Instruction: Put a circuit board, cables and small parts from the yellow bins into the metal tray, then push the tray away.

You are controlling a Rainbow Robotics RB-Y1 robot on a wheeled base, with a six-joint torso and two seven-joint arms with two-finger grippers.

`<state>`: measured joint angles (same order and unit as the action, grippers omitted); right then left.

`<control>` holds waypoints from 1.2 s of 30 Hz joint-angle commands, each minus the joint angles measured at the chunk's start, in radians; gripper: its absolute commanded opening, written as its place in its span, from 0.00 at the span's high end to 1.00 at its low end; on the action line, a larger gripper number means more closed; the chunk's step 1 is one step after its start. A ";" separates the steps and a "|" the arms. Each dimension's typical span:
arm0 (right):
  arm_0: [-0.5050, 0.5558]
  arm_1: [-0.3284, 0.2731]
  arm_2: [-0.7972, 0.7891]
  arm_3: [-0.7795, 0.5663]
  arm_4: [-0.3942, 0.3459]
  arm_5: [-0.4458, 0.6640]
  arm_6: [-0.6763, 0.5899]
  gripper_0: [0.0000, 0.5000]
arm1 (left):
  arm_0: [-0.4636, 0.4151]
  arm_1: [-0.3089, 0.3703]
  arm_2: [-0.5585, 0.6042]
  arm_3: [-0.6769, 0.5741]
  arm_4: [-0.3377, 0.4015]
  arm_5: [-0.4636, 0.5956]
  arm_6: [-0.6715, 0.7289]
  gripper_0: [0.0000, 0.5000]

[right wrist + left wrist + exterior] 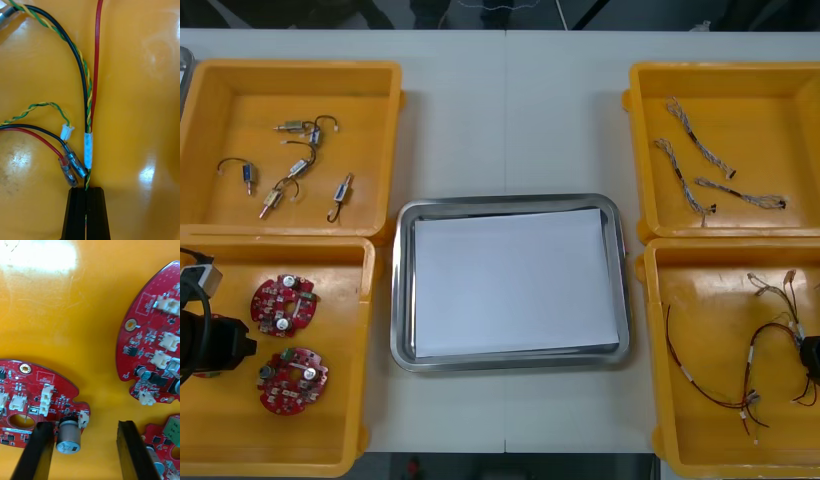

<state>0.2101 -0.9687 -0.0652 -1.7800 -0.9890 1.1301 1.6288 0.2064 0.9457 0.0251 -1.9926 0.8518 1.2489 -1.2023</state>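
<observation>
The left end effector point(84, 427) is low in the near left yellow bin point(370, 340), at the left side of the bench point(510, 110). Its two fingers stand wide apart and hold nothing. One round red circuit board point(33, 397) lies by one finger, and a silver can on its edge sits just inside that finger. A second circuit board point(153, 345) lies farther off, past the other finger.

The right end effector point(86, 195) is down in the near right yellow bin point(658, 350), at the right side of the bench. Its fingers are pressed together on a cable point(88, 150). The thin yellow and green twisted wire of that cable runs between them. Red and black wires go along with it.

The metal tray point(405, 300) sits in the middle of the bench, between the bins. It is white inside.

Small metal parts point(298, 167) lie in the far left yellow bin point(390, 120). Blue and white cables point(700, 140) lie in the far right yellow bin point(640, 150).
</observation>
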 commanded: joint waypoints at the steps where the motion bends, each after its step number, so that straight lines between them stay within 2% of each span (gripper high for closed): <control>1: 0.008 -0.012 -0.062 -0.058 -0.020 0.051 0.019 1.00 | 0.045 0.008 -0.010 -0.017 -0.019 -0.019 -0.068 1.00; 17: -0.021 -0.012 -0.280 -0.226 -0.057 0.307 0.013 1.00 | 0.048 0.008 0.012 -0.028 -0.011 -0.011 -0.079 1.00; 29: -0.097 -0.012 -0.412 -0.368 -0.095 0.576 0.005 1.00 | 0.025 0.010 0.180 -0.181 0.036 0.258 -0.072 1.00; 36: -0.167 -0.012 -0.469 -0.432 -0.118 0.726 -0.006 1.00 | -0.009 0.044 0.289 -0.259 0.150 0.405 -0.068 1.00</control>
<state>0.0943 -0.9685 -0.4821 -2.1701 -1.0925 1.8117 1.6286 0.2198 0.9466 0.2515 -2.2006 0.9566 1.6006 -1.2024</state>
